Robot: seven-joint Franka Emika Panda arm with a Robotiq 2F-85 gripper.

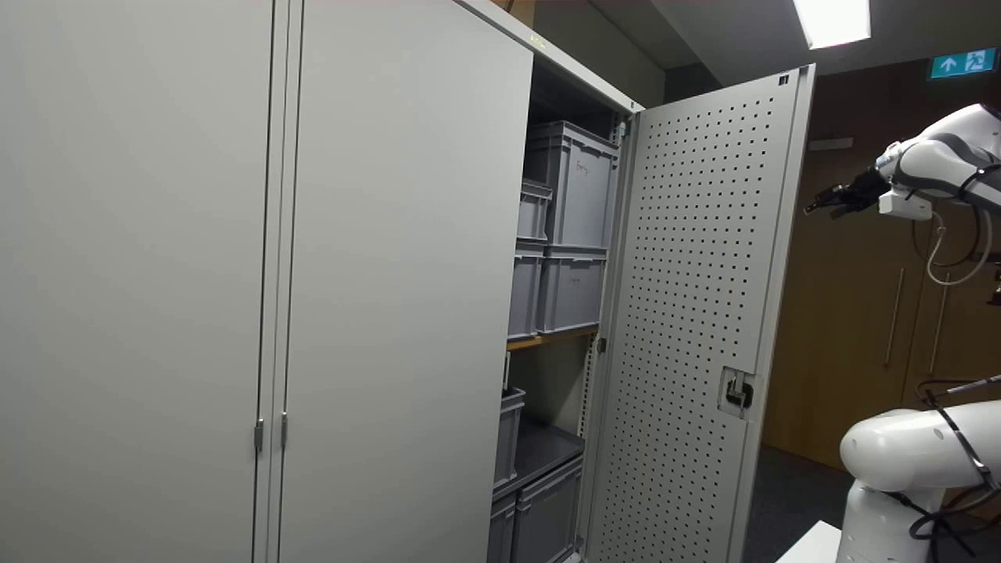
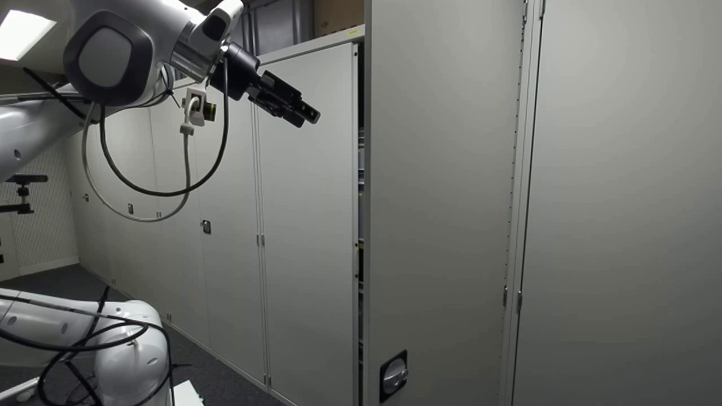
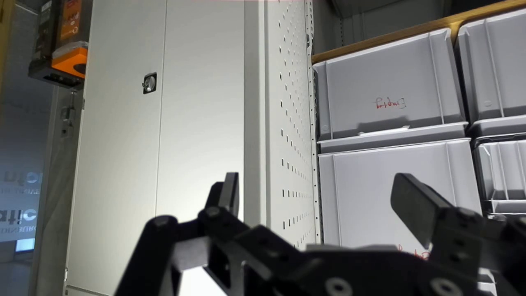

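In the wrist view my fingers (image 3: 413,207) stand wide open, holding nothing; beyond them shows the perforated cabinet door (image 3: 289,123) beside grey storage bins (image 3: 386,78). In an exterior view the open door stands by the wooden shelf (image 1: 557,337), clear of me. In an exterior view its turn handle (image 2: 393,375) sits below me.

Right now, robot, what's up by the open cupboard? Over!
End effector open, holding nothing. Cupboard door standing open, not touched, might block sideways moves. Gray boxes inside. Over.
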